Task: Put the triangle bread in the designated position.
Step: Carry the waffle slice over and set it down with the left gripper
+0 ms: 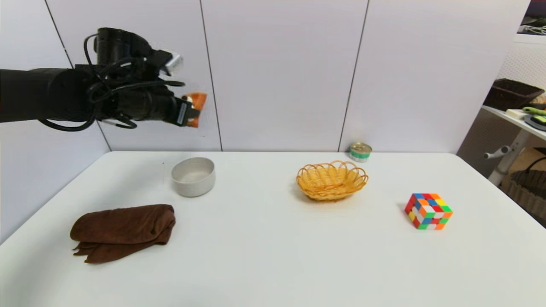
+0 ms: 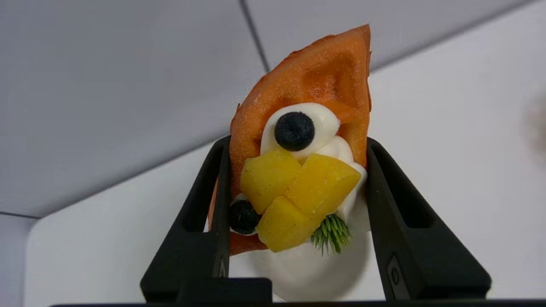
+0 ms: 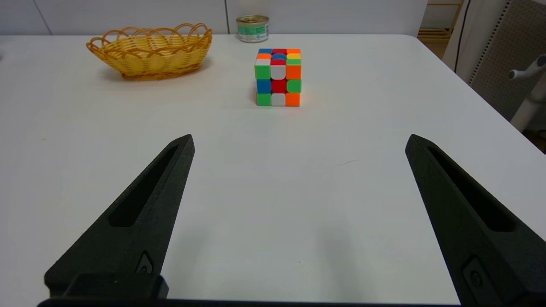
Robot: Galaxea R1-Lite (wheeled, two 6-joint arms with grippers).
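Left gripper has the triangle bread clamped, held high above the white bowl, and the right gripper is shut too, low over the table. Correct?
One error: the right gripper is open, jaws wide apart over the table in the right wrist view. The rest holds: the left gripper clamps the triangle bread, high above the white bowl.

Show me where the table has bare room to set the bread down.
The left claw holds the bread high above the bowl. Bare table runs between the bowl and the basket, across the whole near side, and between the basket and the cube. The near left is taken by the brown cloth; a can sits behind the basket.
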